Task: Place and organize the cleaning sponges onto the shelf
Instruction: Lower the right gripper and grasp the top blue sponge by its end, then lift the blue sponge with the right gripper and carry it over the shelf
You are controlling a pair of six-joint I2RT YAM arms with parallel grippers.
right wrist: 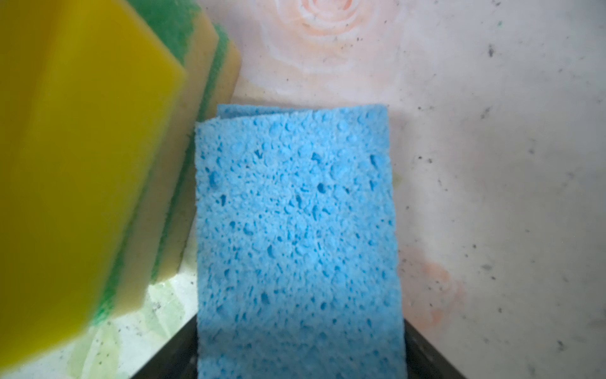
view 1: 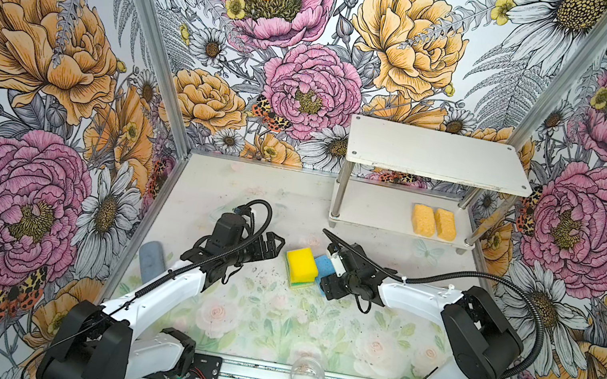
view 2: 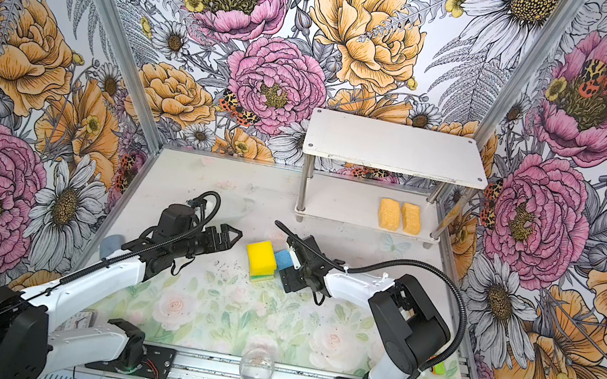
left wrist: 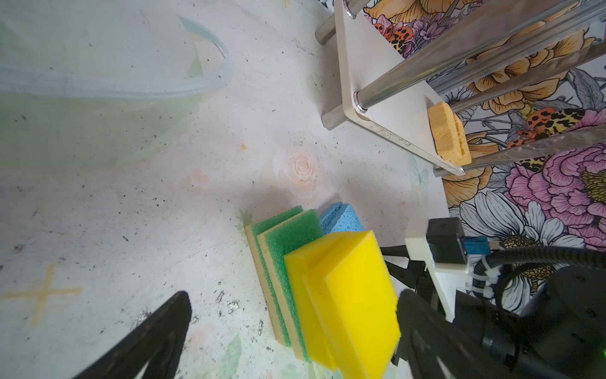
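Note:
A thick yellow sponge (view 1: 301,262) lies on top of green-topped sponges (left wrist: 288,242) in the middle of the table. Right beside that stack are two flat blue sponges (view 1: 321,264), one on the other. My right gripper (right wrist: 300,361) is closing on the upper blue sponge (right wrist: 295,213), its fingers (right wrist: 423,354) beside both long edges. My left gripper (view 1: 273,245) stands open just left of the yellow sponge, nothing between its fingers (left wrist: 164,328). The shelf (view 1: 438,155) stands at the back right. Two orange-yellow sponges (view 1: 423,220) lie side by side on its lower board; its top board is bare.
A grey-blue cylinder (view 1: 152,261) lies at the left edge beside my left arm. A clear glass (view 1: 306,376) stands at the front edge in the middle. A clear plastic bowl (left wrist: 98,82) sits behind my left gripper. Flowered walls close in three sides.

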